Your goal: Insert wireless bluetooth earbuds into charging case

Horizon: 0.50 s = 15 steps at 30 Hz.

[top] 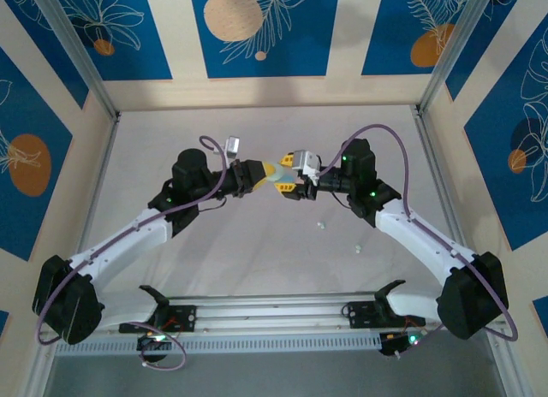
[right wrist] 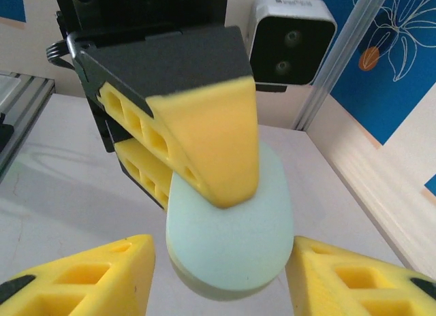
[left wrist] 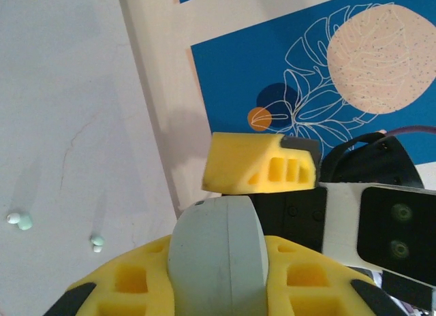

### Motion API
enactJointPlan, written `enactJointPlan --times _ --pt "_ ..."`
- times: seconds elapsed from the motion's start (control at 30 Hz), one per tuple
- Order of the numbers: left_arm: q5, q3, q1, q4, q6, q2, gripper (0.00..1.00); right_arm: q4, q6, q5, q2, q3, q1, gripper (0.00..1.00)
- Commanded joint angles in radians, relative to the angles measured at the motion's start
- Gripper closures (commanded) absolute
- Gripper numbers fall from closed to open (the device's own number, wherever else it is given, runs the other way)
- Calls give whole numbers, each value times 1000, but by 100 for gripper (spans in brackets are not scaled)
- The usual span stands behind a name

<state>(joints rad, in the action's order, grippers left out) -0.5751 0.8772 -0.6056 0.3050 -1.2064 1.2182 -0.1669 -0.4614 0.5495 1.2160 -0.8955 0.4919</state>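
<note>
Case (left wrist: 216, 255) is clamped in the left gripper (top: 264, 174), which is closed tight onto it. It is presented over mid worktop, apparently raised, so it can be worked on by the other arm. Right gripper (right wrist: 221, 261) is part open, nothing held, with fingers spread either side of case, probably to get it opened. Earbuds (top: 321, 225) are seen loose on worktop, right of middle, toward near edge, well apart from case.

We look down from above and behind the arm bases onto the whole worktop (top: 257, 251). Our left wrist camera, close behind the left arm's fingers (left wrist: 158, 261), faces the blue patterned wall (left wrist: 306, 71). Our right wrist camera, close behind the right arm's fingers (right wrist: 136, 261), faces the left gripper. All three share the mint charging case (right wrist: 231, 248).
</note>
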Motion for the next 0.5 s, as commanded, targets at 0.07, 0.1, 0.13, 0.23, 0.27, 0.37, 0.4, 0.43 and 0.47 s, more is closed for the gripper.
enactJointPlan --times 0.07,0.1,0.13,0.23,0.27,0.37,0.4,0.43,0.47 --pt "-16 8 -12 47 -5 -28 93 -8 42 58 2 -40 -13 51" --pt "-16 9 -14 48 -5 -28 93 -8 48 65 2 -43 -13 51" --pt "-16 10 -13 45 -4 -28 93 -10 51 71 1 -45 -13 51" --pt "-18 13 -15 40 -1 -28 92 -28 69 76 2 -45 -13 51" --pt "-18 13 -15 39 0 -28 92 -35 71 75 2 -44 -13 51" --pt "-19 13 -18 39 1 -27 92 -47 76 70 6 -44 -12 50" --pt "-20 13 -17 43 0 -25 92 -52 80 66 11 -45 -12 50" --pt "-21 13 -18 45 -2 -23 92 -55 83 66 15 -45 -12 50" --pt "-23 13 -19 48 -2 -20 92 -59 83 69 16 -47 -12 50"
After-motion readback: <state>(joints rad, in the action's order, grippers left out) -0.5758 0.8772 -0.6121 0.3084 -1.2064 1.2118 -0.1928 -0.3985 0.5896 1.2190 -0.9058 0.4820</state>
